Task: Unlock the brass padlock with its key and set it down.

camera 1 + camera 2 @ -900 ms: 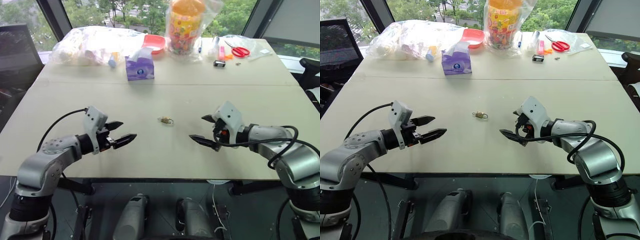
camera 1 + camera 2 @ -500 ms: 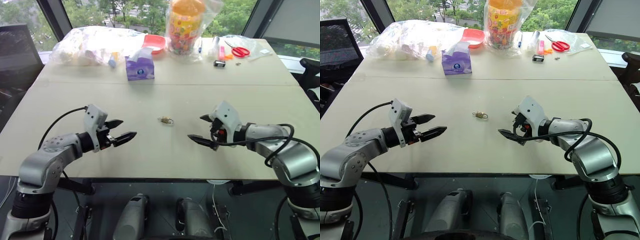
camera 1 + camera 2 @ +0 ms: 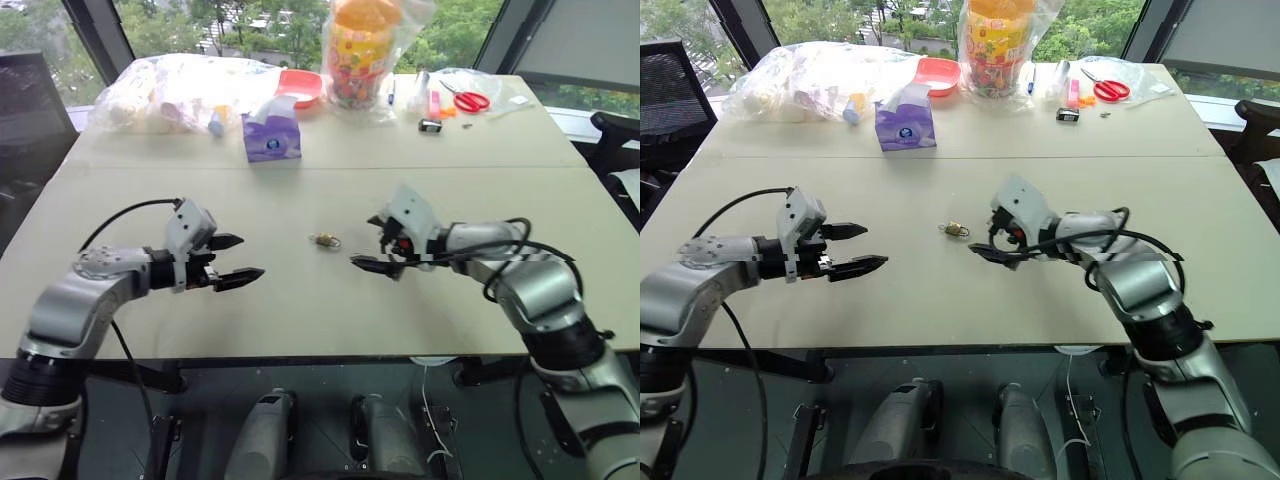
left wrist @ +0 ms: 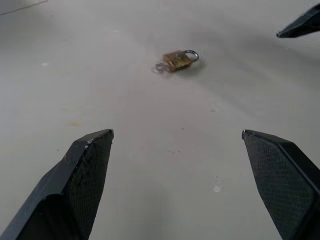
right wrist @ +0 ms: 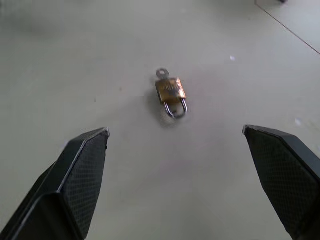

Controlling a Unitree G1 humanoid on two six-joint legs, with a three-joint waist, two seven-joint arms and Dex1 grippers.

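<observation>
Between the wide-spread left gripper (image 3: 238, 257) and right gripper (image 3: 372, 243), the brass padlock (image 3: 325, 240) lies flat — bare table (image 3: 300, 310) all around it, edges well off.

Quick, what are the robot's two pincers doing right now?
Left pincer: open, holding nothing.
Right pincer: open, holding nothing, near the tiny brass padlock.

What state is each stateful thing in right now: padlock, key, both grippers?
brass padlock: lying flat on the table, shackle looks closed, untouched.
key: small silvery piece at the padlock's base, apparently inserted.
left gripper: open, empty.
right gripper: open, empty, beside the padlock.
</observation>
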